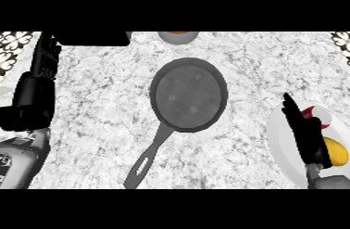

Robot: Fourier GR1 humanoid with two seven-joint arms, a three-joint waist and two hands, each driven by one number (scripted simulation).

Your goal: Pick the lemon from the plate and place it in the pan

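A yellow lemon (335, 150) lies on the white plate (282, 141) at the right edge of the counter. My right hand (306, 133) is over the plate just left of the lemon, fingers straight and pointing away from me, partly covering the lemon's left side. The dark grey pan (189, 93) sits in the middle of the counter, nothing in it, its handle (147, 161) running toward the lower left. My left hand (27, 107) shows at the left edge, fingers up and still.
A red and white object (318, 115) sits on the plate beyond the lemon. A bowl (178, 36) stands at the counter's far edge, beside a black object (92, 38). Patterned tiles show at both upper corners.
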